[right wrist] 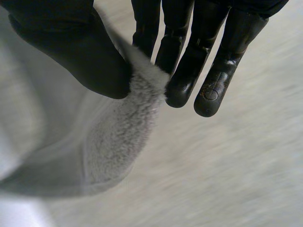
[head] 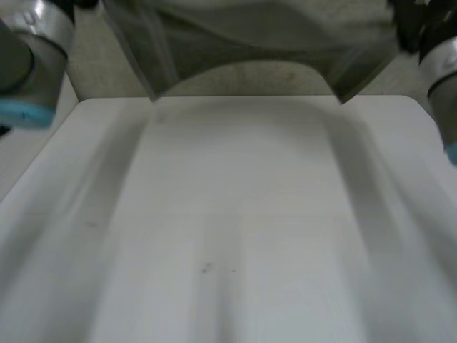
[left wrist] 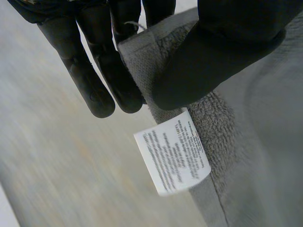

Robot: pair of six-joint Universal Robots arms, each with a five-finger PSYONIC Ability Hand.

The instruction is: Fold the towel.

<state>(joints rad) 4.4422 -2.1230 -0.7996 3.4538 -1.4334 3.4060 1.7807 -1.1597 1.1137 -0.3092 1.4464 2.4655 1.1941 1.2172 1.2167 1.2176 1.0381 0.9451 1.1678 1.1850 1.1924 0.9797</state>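
My left hand (left wrist: 227, 42) pinches the hemmed edge of the grey towel (left wrist: 255, 156) between its thumb and straight fingers (left wrist: 94, 90). A white printed label (left wrist: 173, 151) sticks out from the hem just past the thumb tip. My right hand (right wrist: 71, 42) pinches a fluffy part of the same towel between thumb and fingers; I cannot tell whether it is an edge or a corner. From the head camera, the towel hangs in the air at twelve o'clock, its lower edge arching above the far edge of the white table (head: 243, 214). The left arm (head: 28, 57) sits at ten o'clock and the right arm (head: 443, 78) at two o'clock.
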